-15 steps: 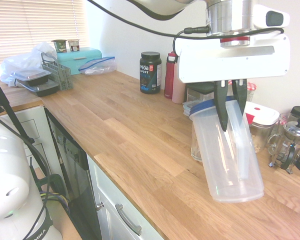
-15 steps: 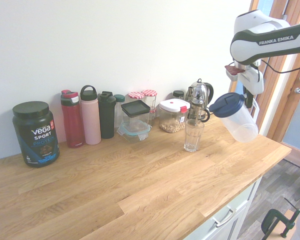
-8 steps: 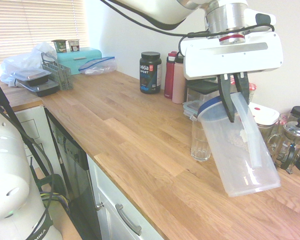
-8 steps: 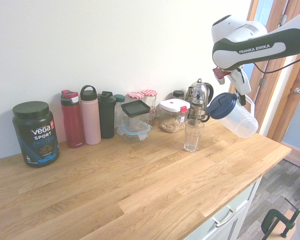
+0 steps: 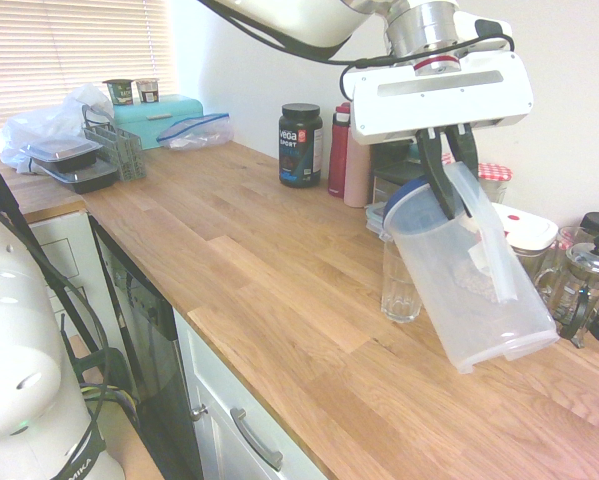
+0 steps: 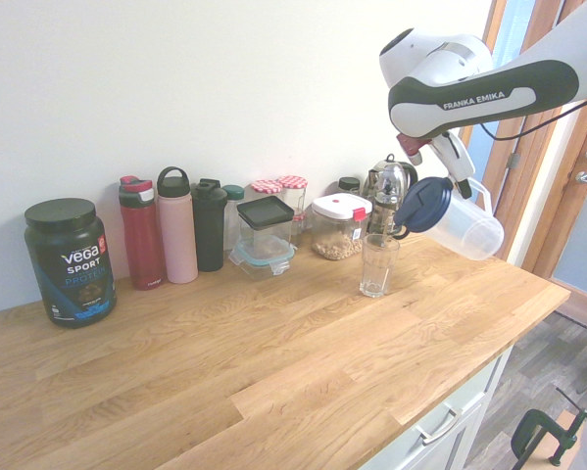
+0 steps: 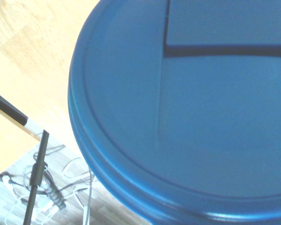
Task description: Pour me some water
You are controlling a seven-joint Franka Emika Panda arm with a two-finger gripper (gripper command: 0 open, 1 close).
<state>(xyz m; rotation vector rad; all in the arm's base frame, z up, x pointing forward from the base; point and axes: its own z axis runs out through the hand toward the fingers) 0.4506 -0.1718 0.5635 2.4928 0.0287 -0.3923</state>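
My gripper [image 5: 449,190] is shut on the handle of a clear plastic pitcher [image 5: 471,290] with a blue lid [image 6: 422,204]. The pitcher hangs in the air, tilted steeply, with its lid end just above and beside the rim of an empty drinking glass [image 6: 376,265] that stands on the wooden counter [image 6: 273,372]. In the first exterior view the glass [image 5: 399,292] sits partly behind the pitcher. No water shows in the pitcher or in a stream. The blue lid [image 7: 187,103] fills the wrist view.
Along the wall stand a black protein tub [image 6: 70,260], a red bottle [image 6: 142,231], a pink bottle [image 6: 176,224], a black bottle [image 6: 210,223], food containers [image 6: 266,233], jars [image 6: 339,225] and a French press [image 5: 582,285]. The counter's front edge [image 5: 249,390] lies some way from the pitcher.
The arm has swung the pitcher towards the glass and tipped it further, so the lid now reaches the glass's rim. The grip on the handle has stayed the same.
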